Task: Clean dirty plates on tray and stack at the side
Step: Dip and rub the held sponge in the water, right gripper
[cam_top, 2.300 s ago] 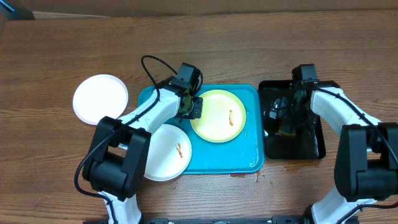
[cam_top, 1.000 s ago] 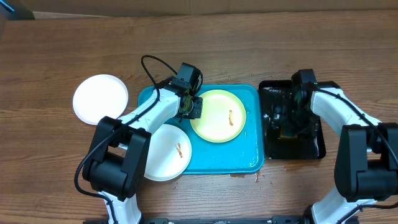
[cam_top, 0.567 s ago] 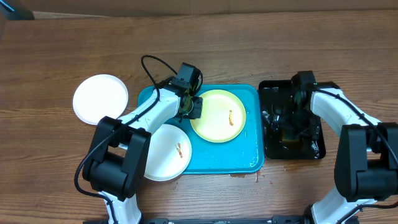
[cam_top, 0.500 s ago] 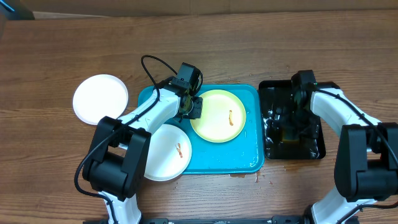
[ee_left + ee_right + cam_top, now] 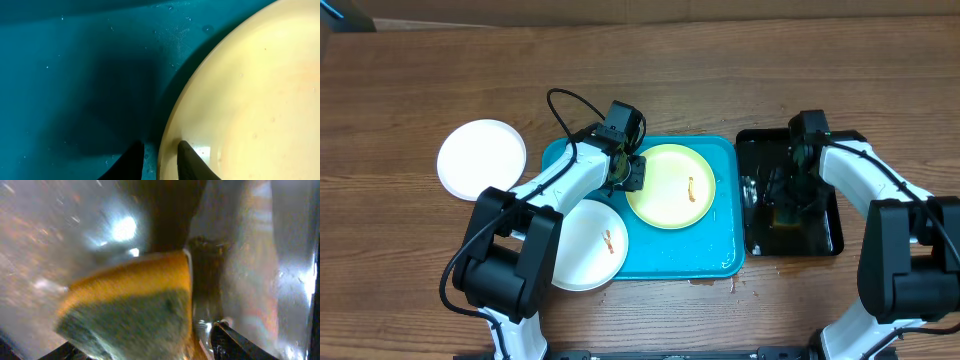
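- Wooden table (image 5: 720, 70) carries all items; the turquoise tray (image 5: 725, 255) at centre serves as reference.
- Well left of the tray, on bare wood: clean white plate (image 5: 481, 160), no smear visible.
- At the tray's front-left corner, robot side: second white plate (image 5: 585, 245), overlapping the rim and hanging out past it, with a small orange-brown smear.
- Over the tray's left half: left gripper (image 5: 632, 175), part open around the left rim of the yellow-green plate (image 5: 670, 186). The wrist view shows one finger (image 5: 129, 160) outside the rim and the other on the plate's face.
- The yellow-green plate lies in the tray's rear right part, with a smear right of its centre.
- Just right of the tray: black tray (image 5: 825, 240), its surface wet and glossy.
- Down in the black tray: right gripper (image 5: 788, 200), grasping the sponge (image 5: 135, 300), which is yellow with a green scouring face.
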Controlling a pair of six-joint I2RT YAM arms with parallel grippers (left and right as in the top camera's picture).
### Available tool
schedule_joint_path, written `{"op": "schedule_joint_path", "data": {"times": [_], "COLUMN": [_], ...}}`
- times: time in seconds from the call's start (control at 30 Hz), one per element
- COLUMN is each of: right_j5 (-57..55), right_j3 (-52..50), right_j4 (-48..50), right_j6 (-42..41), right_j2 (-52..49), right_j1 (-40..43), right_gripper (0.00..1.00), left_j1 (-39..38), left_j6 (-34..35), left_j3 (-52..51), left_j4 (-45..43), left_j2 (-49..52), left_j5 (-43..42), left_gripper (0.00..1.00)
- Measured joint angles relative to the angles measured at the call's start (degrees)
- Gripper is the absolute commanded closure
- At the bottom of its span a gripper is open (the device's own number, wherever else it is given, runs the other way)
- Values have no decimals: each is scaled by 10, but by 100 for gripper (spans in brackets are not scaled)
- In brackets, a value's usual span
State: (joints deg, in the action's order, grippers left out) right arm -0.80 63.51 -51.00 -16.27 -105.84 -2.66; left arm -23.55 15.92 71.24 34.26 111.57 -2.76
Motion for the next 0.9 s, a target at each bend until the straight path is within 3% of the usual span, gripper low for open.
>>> {"op": "schedule_joint_path", "data": {"times": [0.1, 0.57, 0.9], "right_j5": [0, 0, 4], "right_j3": [5, 8, 14], "right_j4": [4, 13, 2], "right_j6": [0, 0, 28], "right_j2": [-3, -5, -8], "right_j1": [0, 0, 0], "right_gripper": [39, 39, 46], "left_j1": [0, 0, 0], "left_j6": [0, 0, 0], "left_j3": [0, 0, 0], "left_j4": [0, 0, 0], "left_j2": [0, 0, 0], "left_j5": [0, 0, 0], "left_gripper": [74, 73, 71]}}
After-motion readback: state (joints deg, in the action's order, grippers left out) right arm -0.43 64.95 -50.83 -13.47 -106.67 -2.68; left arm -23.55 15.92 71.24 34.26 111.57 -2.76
